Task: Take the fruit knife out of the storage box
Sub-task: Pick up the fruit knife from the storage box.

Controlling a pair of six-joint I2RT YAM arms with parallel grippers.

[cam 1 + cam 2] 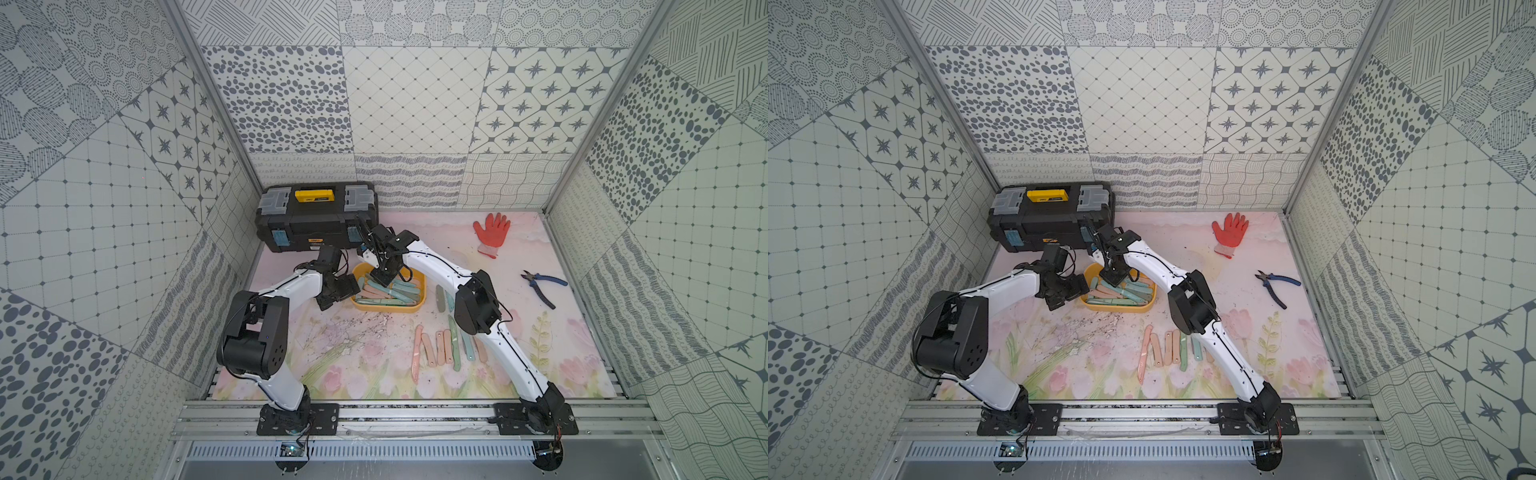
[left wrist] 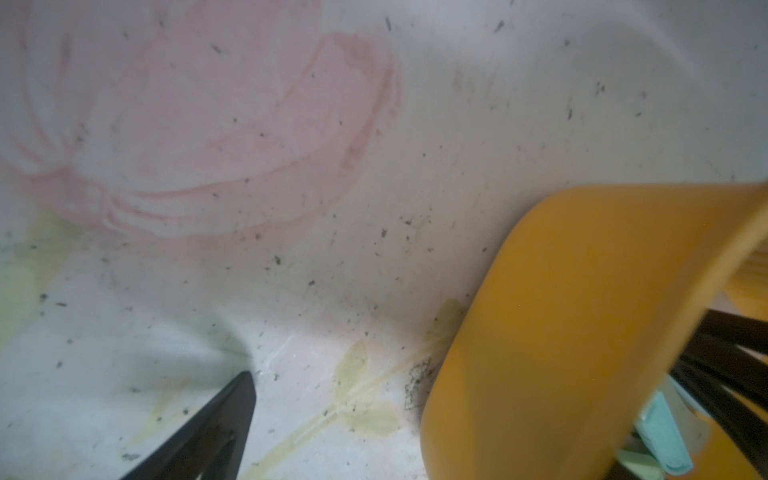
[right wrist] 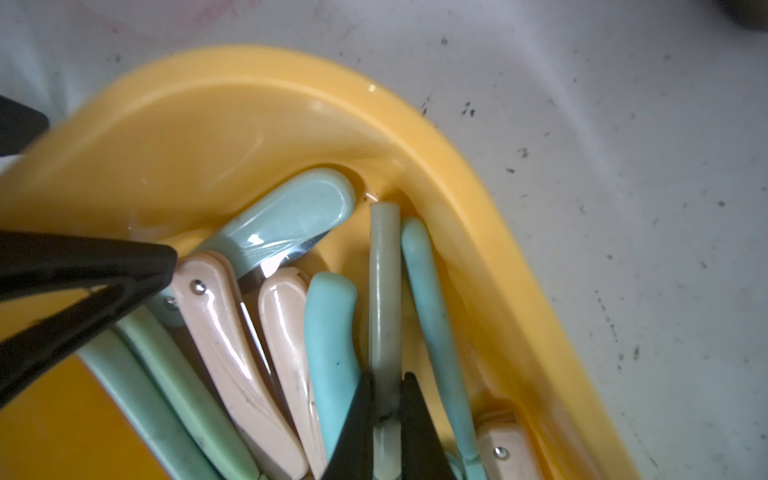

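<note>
Black fingertips (image 3: 357, 419) of the right gripper (image 3: 387, 380) are seen closest of all, clamped against both flanks of a pale green folded fruit knife (image 3: 384, 282), which is thus grasped. This knife is found inside the yellow storage box (image 3: 291, 79), its free end just short of a rounded corner. It is flanked by a teal knife (image 3: 330, 328) on one side and a slimmer teal knife (image 3: 432, 316) on the other, with pink knives (image 3: 232, 353) heaped further along. Whether the grasped one is lifted clear of them cannot be told at so close a range.

In both top views the storage box (image 1: 388, 309) (image 1: 1115, 308) is set on the floral mat (image 1: 353, 353), left of centre and just on the near side of the black toolbox (image 1: 316, 220). The left gripper (image 1: 337, 296) is spread wide astride the box's left wall, one finger (image 2: 216, 428) outside it and the other (image 3: 83, 282) inside, above the knives.

Two more folded knives (image 1: 439, 300) are laid on the mat just right of the box. A row of pink and green knives (image 1: 440, 351) is set out nearer, partly covered by the right arm (image 1: 511, 357). A red work glove (image 1: 491, 232) is placed at the far right, and blue-handled cutting pliers (image 1: 542, 286) are laid nearer along the right edge, well apart from the box.
</note>
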